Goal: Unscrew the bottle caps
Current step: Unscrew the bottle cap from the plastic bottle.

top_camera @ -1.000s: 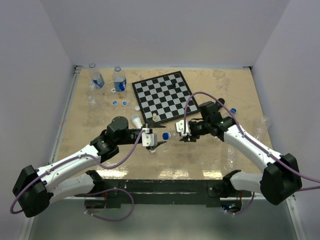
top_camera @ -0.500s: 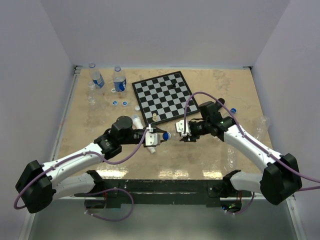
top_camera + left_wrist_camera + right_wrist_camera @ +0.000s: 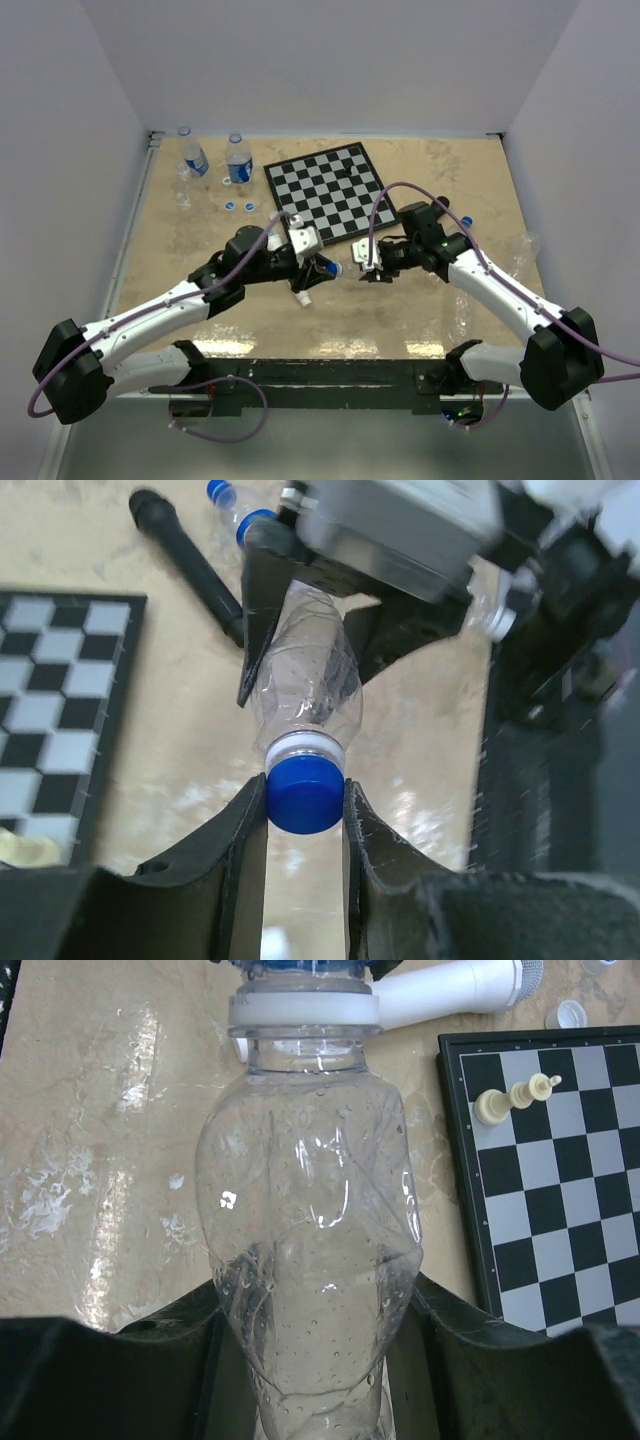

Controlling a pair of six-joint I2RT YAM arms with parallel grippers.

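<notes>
Item 1: your left gripper (image 3: 303, 808) pinches the blue cap (image 3: 305, 792). Item 2: your right gripper (image 3: 318, 1315) clamps the clear bottle (image 3: 310, 1180) at its body.

mottled beige table (image 3: 170, 240): chessboard (image 3: 325, 192), two upright bottles (image 3: 238, 160), loose blue caps (image 3: 230, 206)

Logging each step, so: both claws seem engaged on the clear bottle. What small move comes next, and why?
Probably twist the left claw to loosen the blue cap: it is closed on the cap, while the right claw grips the bottle body, bracing it.
</notes>
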